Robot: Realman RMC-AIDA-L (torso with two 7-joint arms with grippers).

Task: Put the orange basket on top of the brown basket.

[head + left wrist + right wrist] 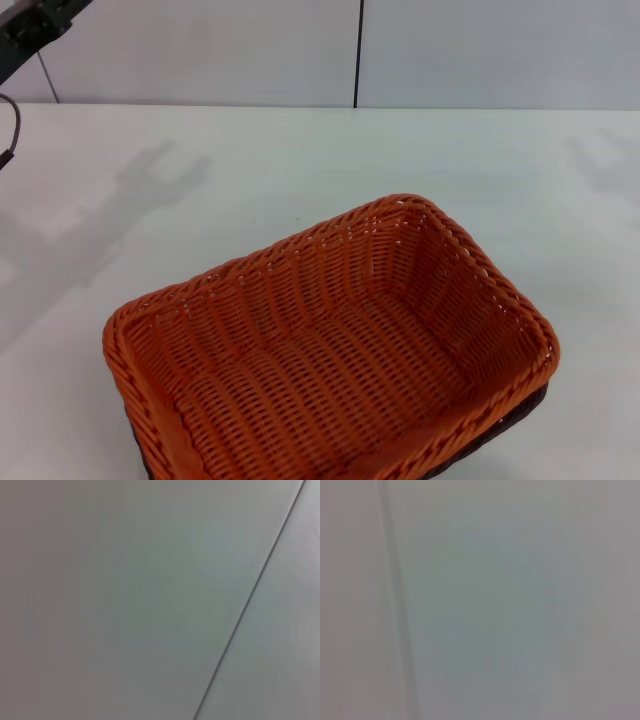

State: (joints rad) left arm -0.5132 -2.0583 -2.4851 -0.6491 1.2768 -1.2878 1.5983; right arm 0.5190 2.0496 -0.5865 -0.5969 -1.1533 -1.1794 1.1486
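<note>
1. You see the orange basket (330, 350) in the lower centre of the head view, sitting nested in the brown basket (520, 408), of which only a dark sliver of rim shows under its lower right edge and another at the lower left.
2. Both baskets rest on the white surface (300, 170), slightly turned so one corner points to the upper right of the frame.
3. Judge the stacking as done: the orange rim sits level and nothing holds it.
4. The left tool is open and the right tool is part open. A dark piece of the left arm (30, 25) shows in the upper left corner of the head view, and both wrist views show plain pale panels.
5. Expect the orange basket to be light and fairly stiff, with a woven, grippy texture and little risk of damage.
6. If you must reseat it, take it by the braided rim on a long side, pinching the wall.
</note>
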